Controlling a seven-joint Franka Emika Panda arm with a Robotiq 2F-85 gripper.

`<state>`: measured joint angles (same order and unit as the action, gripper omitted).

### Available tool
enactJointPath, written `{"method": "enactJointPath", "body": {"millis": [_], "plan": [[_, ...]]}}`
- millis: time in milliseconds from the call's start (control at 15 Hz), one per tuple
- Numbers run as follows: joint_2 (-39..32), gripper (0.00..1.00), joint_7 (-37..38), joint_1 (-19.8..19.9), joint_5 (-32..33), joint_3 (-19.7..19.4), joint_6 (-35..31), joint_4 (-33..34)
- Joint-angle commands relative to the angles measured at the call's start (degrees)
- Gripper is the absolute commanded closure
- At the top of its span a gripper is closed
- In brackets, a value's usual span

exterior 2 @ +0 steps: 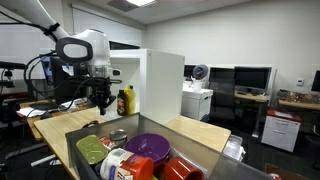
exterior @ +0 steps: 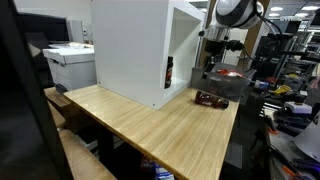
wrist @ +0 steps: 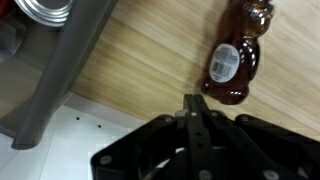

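**Syrup bottle point(exterior: 210, 98) lies flat on the worktop point(exterior: 150, 125), claw point(exterior: 209, 72) shut just above it**

In an exterior view, the dark bottle lies on its side near the far end of a long, pale wooden worktop with clear grain. The arm comes straight down over it, and the claw hangs a little above the bottle without touching it. A tall white cabinet point(exterior: 130, 45) stands on the same surface just beside that spot, with its open side facing the arm. A white box point(exterior: 70, 62) sits behind it, and cluttered lab benches fill the background.

In an exterior view from the opposite end, the room looks like an office lab, with ceiling lights, white walls and a row of monitors point(exterior 2: 250, 78) on desks. The claw point(exterior 2: 101, 105) points down at the worktop point(exterior 2: 190, 128). A yellow bottle point(exterior 2: 125, 100) with a dark cap stands upright inside the cabinet point(exterior 2: 160, 85). Close to the camera is a grey bin point(exterior 2: 210, 150) holding a purple bowl point(exterior 2: 150, 145) and other crockery. I cannot make out the lying bottle from here.

In the wrist view, the claw point(wrist: 195, 100) has its two fingers pressed together with nothing between them. The syrup bottle point(wrist: 232, 60) lies label up on the bare wood point(wrist: 150, 50), just beside the fingertips. The grey bin's wall point(wrist: 70, 60) crosses the corner, and a tin's round metal top point(wrist: 45, 8) shows inside it.
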<state>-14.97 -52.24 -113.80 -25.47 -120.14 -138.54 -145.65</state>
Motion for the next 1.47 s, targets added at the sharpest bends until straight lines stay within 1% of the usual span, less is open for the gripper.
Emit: {"method": "enactJointPath", "body": {"millis": [0, 133, 200, 267, 400, 667, 733, 800, 1000, 1267, 1333, 1400], "plan": [[-11.59, 0.97, -11.23, -2.75, -9.79, -5.21, 11.52, -2.39], [-15.82, 0.97, -14.50, -3.83, -12.08, -7.94, 17.66, -3.50], [-19.51, 0.97, -16.05, -4.16, -13.01, -9.14, 20.93, -4.51], [-22.08, 0.97, -16.27, -4.52, -13.45, -9.37, 20.34, -5.86], [-25.97, 0.98, -16.36, -5.31, -13.73, -10.93, 21.84, -7.75], [-29.73, 0.98, -14.86, -6.30, -13.47, -13.14, 25.45, -9.59], [-29.76, 0.73, -14.31, -5.97, -13.18, -13.77, 27.86, -9.20], [-30.44, 0.73, -14.23, -5.72, -12.87, -14.11, 29.19, -9.19], [-31.76, 0.61, -15.08, -5.11, -12.58, -14.91, 32.77, -8.99], [-32.84, 0.31, -14.91, -4.55, -13.57, -15.16, 36.66, -9.73], [-32.99, 0.27, -14.23, -4.26, -14.29, -14.62, 36.13, -10.01], [-33.82, 0.20, -13.14, -4.29, -15.70, -13.83, 35.20, -10.78]]}}
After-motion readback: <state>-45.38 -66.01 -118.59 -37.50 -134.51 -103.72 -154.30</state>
